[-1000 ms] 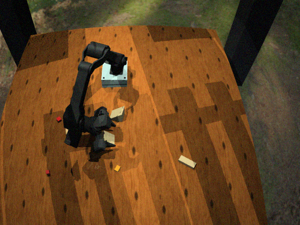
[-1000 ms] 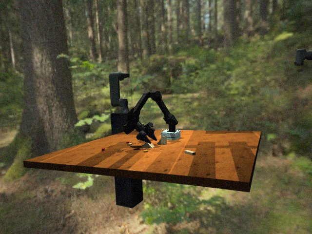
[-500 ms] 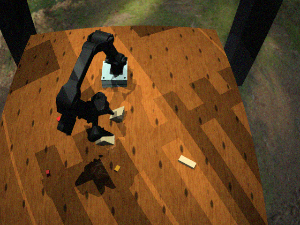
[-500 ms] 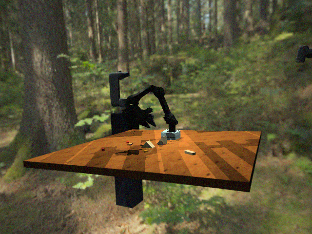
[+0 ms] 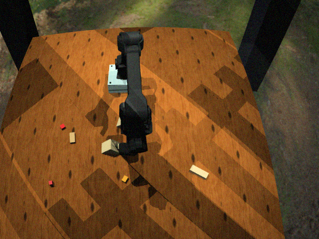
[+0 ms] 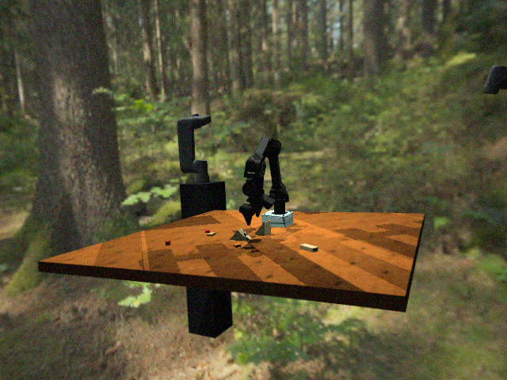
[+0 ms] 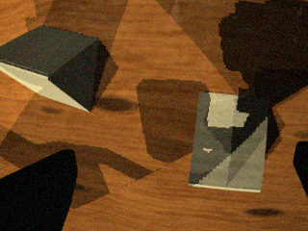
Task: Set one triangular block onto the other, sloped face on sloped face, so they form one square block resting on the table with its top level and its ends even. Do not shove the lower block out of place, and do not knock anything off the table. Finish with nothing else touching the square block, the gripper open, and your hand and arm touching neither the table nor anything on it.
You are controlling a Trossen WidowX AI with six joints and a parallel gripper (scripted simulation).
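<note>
One cream triangular block (image 5: 108, 147) (image 6: 238, 235) stands in front of the arm, apart from the other. It shows a ridge at its top in the exterior view. The second triangular block (image 5: 118, 123) (image 6: 266, 227) stands nearer the base, mostly hidden by the arm in the top view, with an upright face in the exterior view. The wrist view shows one block (image 7: 45, 50) at upper left and one (image 7: 231, 144) at right; which is which is unclear. My gripper (image 6: 253, 218) (image 7: 185, 159) is wide open and empty, above the table. Its fingertips cannot be made out in the top view.
A cream oblong brick (image 5: 199, 172) (image 6: 308, 247) lies at right. A small tan brick (image 5: 72, 137) (image 6: 211, 233) and two red cubes (image 5: 62, 126) (image 5: 51, 182) lie at left. An orange cube (image 5: 124, 179) (image 6: 237, 245) lies in front of the blocks. The arm's pale base (image 5: 117, 81) is behind.
</note>
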